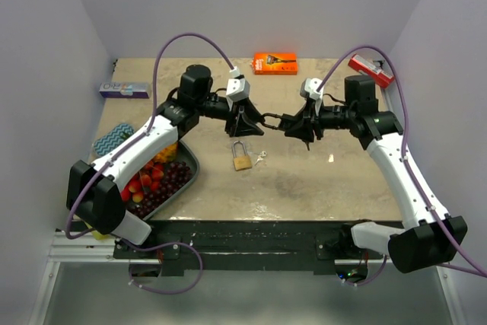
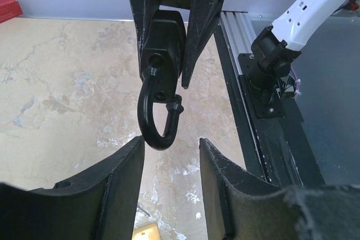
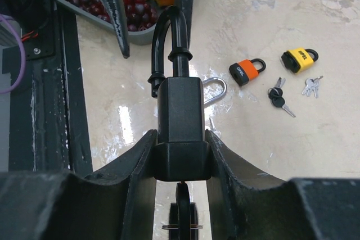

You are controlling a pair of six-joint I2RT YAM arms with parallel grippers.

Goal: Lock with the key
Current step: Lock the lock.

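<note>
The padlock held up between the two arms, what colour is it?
Black all over. The padlock shows best in the right wrist view.

right hand [image 3: 181,134] gripping — left hand [image 2: 171,140] spread

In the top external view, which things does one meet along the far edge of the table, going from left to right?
Blue and white flat carton → orange flat package → red flat box.
</note>
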